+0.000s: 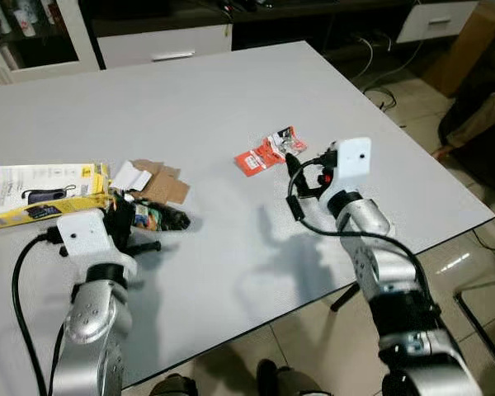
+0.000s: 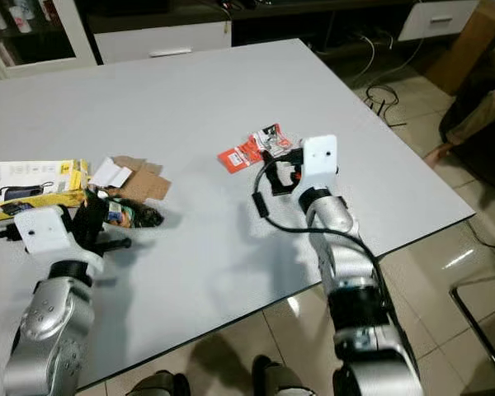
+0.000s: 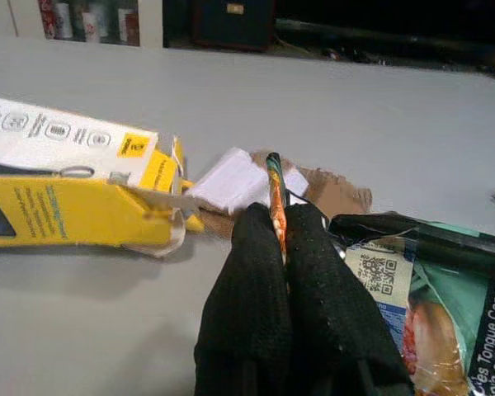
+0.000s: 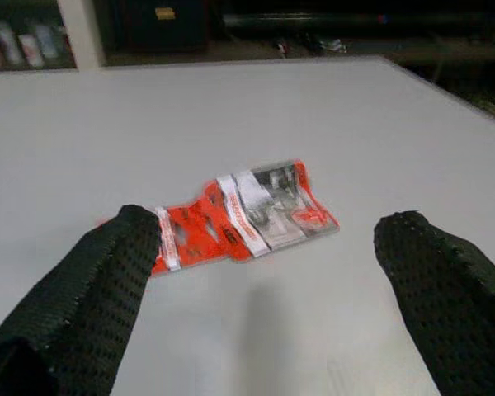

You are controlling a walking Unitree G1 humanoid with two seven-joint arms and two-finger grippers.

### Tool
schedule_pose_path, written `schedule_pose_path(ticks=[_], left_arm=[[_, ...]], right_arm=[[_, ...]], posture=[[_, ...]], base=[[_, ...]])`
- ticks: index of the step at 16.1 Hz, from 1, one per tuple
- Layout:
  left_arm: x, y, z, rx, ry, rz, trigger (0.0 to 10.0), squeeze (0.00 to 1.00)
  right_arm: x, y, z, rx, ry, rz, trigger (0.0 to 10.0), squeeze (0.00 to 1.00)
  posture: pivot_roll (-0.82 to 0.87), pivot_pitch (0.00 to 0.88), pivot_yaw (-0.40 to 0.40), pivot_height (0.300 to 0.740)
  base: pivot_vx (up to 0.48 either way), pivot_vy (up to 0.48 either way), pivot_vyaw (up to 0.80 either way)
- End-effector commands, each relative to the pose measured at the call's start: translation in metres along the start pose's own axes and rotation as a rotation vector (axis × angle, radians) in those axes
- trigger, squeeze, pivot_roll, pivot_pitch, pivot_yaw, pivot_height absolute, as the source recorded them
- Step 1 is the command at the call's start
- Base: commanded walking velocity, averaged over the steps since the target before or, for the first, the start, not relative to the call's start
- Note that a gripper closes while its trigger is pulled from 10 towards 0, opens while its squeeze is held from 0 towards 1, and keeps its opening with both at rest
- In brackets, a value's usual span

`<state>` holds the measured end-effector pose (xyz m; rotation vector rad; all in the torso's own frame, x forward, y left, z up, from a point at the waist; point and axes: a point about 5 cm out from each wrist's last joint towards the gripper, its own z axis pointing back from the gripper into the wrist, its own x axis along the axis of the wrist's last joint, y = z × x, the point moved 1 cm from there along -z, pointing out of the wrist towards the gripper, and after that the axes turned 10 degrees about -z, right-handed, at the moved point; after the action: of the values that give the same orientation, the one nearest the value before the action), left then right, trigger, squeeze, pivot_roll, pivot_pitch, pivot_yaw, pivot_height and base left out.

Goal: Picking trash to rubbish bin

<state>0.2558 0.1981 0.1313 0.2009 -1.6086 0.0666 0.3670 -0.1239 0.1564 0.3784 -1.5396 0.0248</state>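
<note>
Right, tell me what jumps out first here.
The right gripper hangs open just short of the red blister pack on the grey table. At the near left, the left gripper is shut on a snack wrapper, beside a torn yellow box and cardboard scraps.

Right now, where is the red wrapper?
The red wrapper lies flat on the white table, toward the robot's right side, just ahead of the open right gripper and well right of the cardboard scrap.
</note>
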Motion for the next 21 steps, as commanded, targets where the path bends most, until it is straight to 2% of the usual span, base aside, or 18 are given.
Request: schedule_pose_path(ticks=[1, 4, 7, 9, 11, 12, 17, 19, 21], left_arm=[[0.001, 0.000, 0.006, -0.010, 0.014, -0.005, 0.0, 0.00], [0.000, 0.001, 0.017, -0.027, 0.045, -0.013, 0.0, 0.00], [0.001, -0.002, 0.026, -0.064, 0.075, 0.001, 0.0, 0.00], [0.000, -0.008, 0.030, -0.143, 0.105, 0.023, 0.0, 0.00], [0.006, -0.020, 0.038, -0.278, 0.132, 0.043, 0.0, 0.00], [0.014, -0.024, 0.042, -0.345, 0.127, 0.043, 0.0, 0.00], [0.016, -0.026, 0.046, -0.380, 0.137, 0.033, 0.0, 0.00], [0.016, -0.032, 0.053, -0.428, 0.166, 0.037, 0.7, 0.00], [0.016, -0.032, 0.055, -0.445, 0.171, 0.034, 0.8, 0.00]], right_arm=[[-0.001, -0.010, -0.003, -0.021, 0.025, -0.026, 10.0, 0.00], [0.001, -0.019, -0.013, -0.012, 0.063, -0.050, 10.0, 0.00], [0.003, -0.017, -0.023, 0.032, 0.091, -0.061, 10.0, 0.00], [0.007, -0.013, -0.028, 0.062, 0.090, -0.045, 10.0, 0.00], [0.008, -0.013, -0.030, 0.070, 0.088, -0.033, 10.0, 0.00], [0.008, -0.012, -0.031, 0.078, 0.079, -0.033, 10.0, 0.00], [0.021, -0.005, -0.035, 0.099, -0.040, -0.039, 10.0, 0.00], [0.029, 0.005, -0.042, 0.121, -0.072, -0.047, 10.0, 0.00], [0.032, 0.010, -0.046, 0.132, -0.074, -0.046, 10.0, 0.00]], posture=[[0.01, 0.206, -0.013, 0.740], [0.03, 0.247, -0.002, 0.740], [0.05, 0.276, -0.002, 0.740], [0.06, 0.288, -0.003, 0.740], [0.07, 0.293, -0.003, 0.740], [0.08, 0.290, 0.002, 0.740], [0.10, 0.288, 0.017, 0.740], [0.12, 0.290, 0.022, 0.740], [0.13, 0.294, 0.023, 0.740]], base=[[0.000, 0.000, 0.00], [0.000, 0.000, 0.00], [0.000, 0.000, 0.00], [0.000, 0.000, 0.00], [0.000, 0.000, 0.00], [0.000, 0.000, 0.00], [0.000, 0.000, 0.00], [0.000, 0.000, 0.00], [0.000, 0.000, 0.00]])
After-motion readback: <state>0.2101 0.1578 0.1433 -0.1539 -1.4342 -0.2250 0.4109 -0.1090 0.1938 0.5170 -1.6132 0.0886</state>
